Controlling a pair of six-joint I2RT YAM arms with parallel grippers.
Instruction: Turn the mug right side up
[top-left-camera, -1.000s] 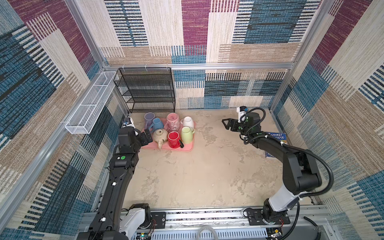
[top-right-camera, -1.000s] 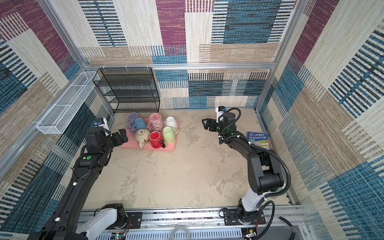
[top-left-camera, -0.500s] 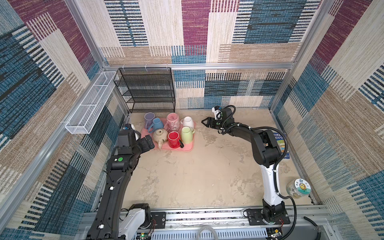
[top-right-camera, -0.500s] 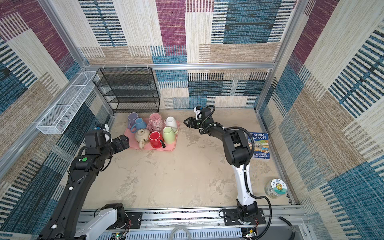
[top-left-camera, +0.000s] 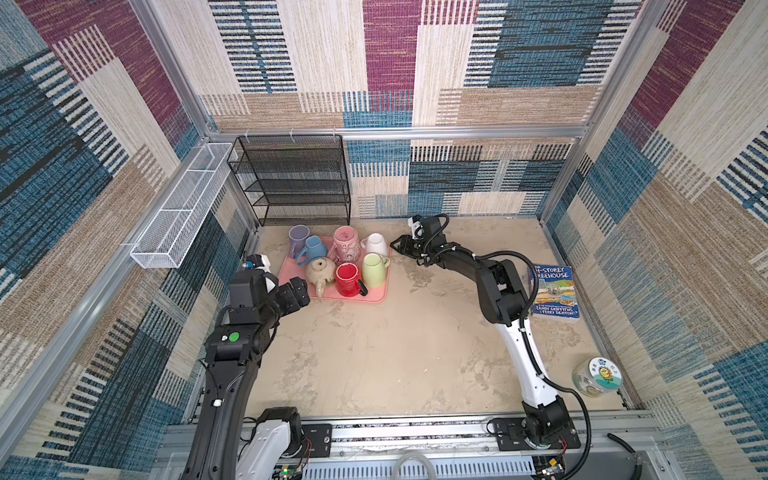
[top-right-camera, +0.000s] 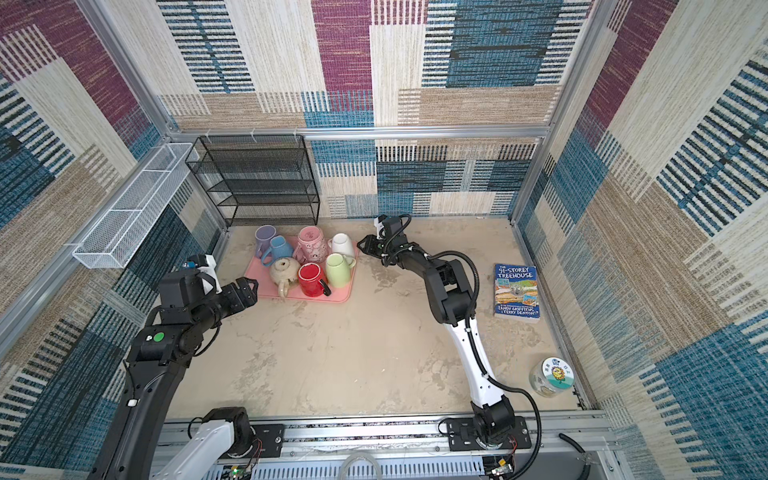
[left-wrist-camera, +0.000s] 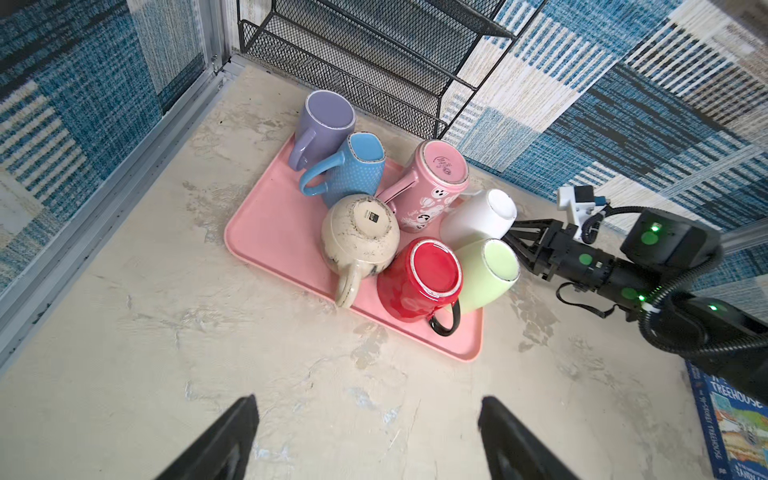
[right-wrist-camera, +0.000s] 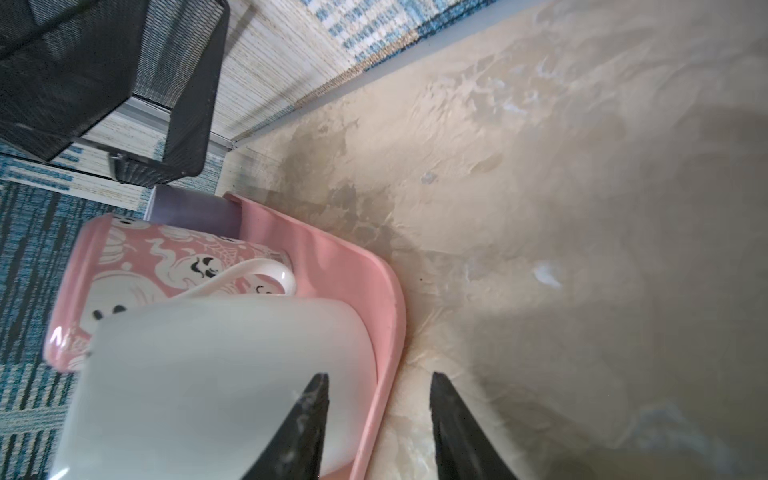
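Several mugs stand upside down on a pink tray (top-left-camera: 374, 297) (left-wrist-camera: 270, 232). The white mug (top-left-camera: 376, 243) (left-wrist-camera: 478, 218) (right-wrist-camera: 208, 374) sits at the tray's back right corner, beside a pink ghost-print mug (top-left-camera: 347, 241) and a green mug (top-left-camera: 374, 270). My right gripper (top-left-camera: 395, 245) (top-right-camera: 361, 245) (right-wrist-camera: 378, 376) is low at that corner, open with a narrow gap. One finger is against the white mug's side, the other outside the tray rim (right-wrist-camera: 332, 257). My left gripper (top-left-camera: 299, 289) (left-wrist-camera: 368, 403) hangs open and empty over bare table at the tray's near left.
Purple (top-left-camera: 298, 235), blue (top-left-camera: 313, 247), beige (top-left-camera: 321, 270) and red (top-left-camera: 348, 278) mugs fill the rest of the tray. A black mesh rack (top-left-camera: 295, 178) stands behind it, a white wire basket (top-left-camera: 178, 208) on the left wall. A book (top-left-camera: 555, 291) and a jar (top-left-camera: 596, 376) lie at the right.
My right arm swung left across the back of the table to the tray's right corner and its jaws narrowed. My left gripper drew back slightly from the tray.
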